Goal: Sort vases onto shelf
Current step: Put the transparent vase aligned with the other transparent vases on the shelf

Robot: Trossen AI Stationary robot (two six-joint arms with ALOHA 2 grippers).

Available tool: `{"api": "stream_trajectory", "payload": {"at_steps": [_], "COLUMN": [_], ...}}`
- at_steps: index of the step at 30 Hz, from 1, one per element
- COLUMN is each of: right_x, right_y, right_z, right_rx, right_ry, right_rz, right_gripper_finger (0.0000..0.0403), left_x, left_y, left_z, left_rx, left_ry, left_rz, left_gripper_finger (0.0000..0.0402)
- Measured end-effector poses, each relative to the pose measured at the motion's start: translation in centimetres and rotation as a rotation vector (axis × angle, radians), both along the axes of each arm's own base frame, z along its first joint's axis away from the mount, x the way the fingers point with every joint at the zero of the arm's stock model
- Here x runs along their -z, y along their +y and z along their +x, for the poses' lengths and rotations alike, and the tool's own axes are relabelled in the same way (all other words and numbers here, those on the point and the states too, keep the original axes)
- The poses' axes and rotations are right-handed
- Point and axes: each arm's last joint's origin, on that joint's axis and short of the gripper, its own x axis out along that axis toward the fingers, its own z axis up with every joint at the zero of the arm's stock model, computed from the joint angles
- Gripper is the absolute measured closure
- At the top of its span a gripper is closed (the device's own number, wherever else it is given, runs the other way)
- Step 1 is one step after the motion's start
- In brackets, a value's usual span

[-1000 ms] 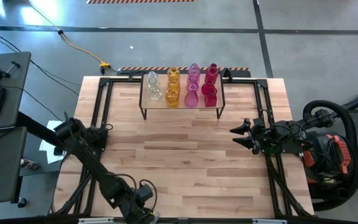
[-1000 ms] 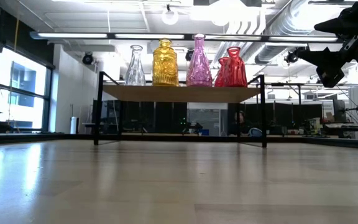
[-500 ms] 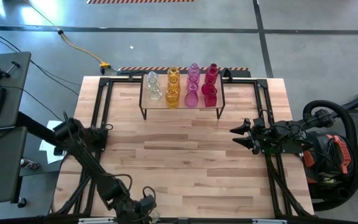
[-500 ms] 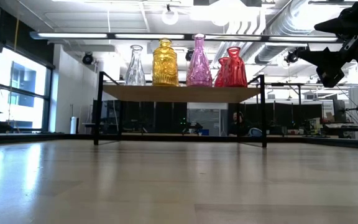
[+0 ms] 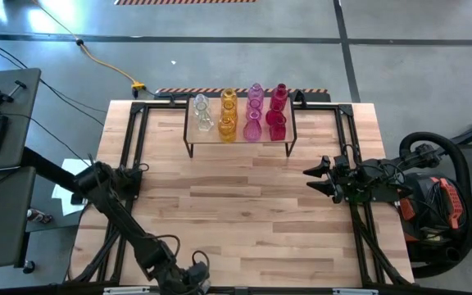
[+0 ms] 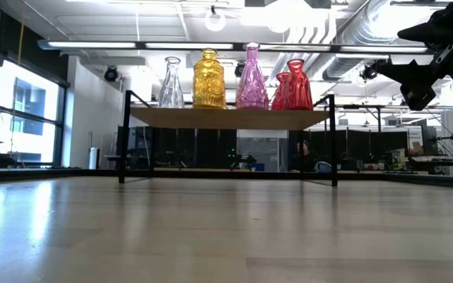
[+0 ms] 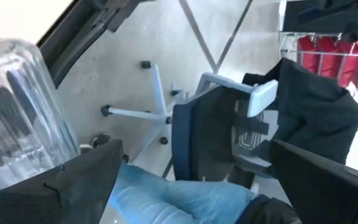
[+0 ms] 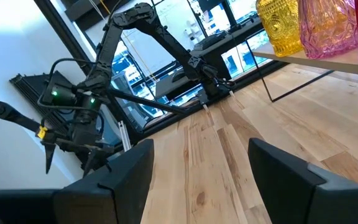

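Observation:
The shelf [image 5: 211, 140] stands at the table's far middle on thin black legs. On its top, vases stand on their bases in rows by colour: clear [image 6: 171, 82], amber [image 6: 209, 79], pink [image 6: 252, 77] and red [image 6: 293, 85]. My left gripper [image 5: 197, 277] is open at the table's near edge, pointing off the table with nothing between its fingers. In the left wrist view a clear ribbed glass vase [image 7: 14, 99] shows close beside the outer side of one finger [image 7: 79, 180]. My right gripper [image 5: 311, 176] waits open above the table's right side. My left gripper has nothing between its fingers. The clear glass vase's wall [image 7: 48, 143] stands right at the outer side of one finger. I cannot tell whether they touch.
Black frame rails [image 5: 133, 139] run along the table's left and right sides. The wide middle of the plank tabletop [image 5: 236, 205] is bare. Beyond the near edge, the left wrist view shows a person's leg in blue jeans [image 7: 166, 199] and an office chair [image 7: 210, 137].
My left gripper has moved toward the table's near edge and a little to the right, and its pointing direction has tipped. It has stayed open. My right arm and the vases on the shelf have kept still.

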Motion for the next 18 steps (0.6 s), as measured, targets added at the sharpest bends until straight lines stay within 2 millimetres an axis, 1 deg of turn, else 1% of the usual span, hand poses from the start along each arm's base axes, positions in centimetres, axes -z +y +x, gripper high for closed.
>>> {"api": "stream_trajectory", "payload": {"at_steps": [4,9,18], "right_x": [0.0,0.0,0.0], "right_y": [0.0,0.0,0.0], "right_z": [0.0,0.0,0.0], "right_rx": [0.000,0.000,0.000], "right_ry": [0.000,0.000,0.000], "right_rz": [0.000,0.000,0.000], "right_gripper_finger": [0.0158,0.0158,0.0158], "left_x": [0.9,1.1,1.7], "left_y": [-0.1,0.1,0.6], "left_z": [0.2,0.4,0.2], "left_rx": [0.007,0.013,0.012], "left_ry": [0.021,0.041,0.089], "left_rz": [0.010,0.012,0.071], "left_gripper_finger": [0.0005,0.0005,0.0005]}}
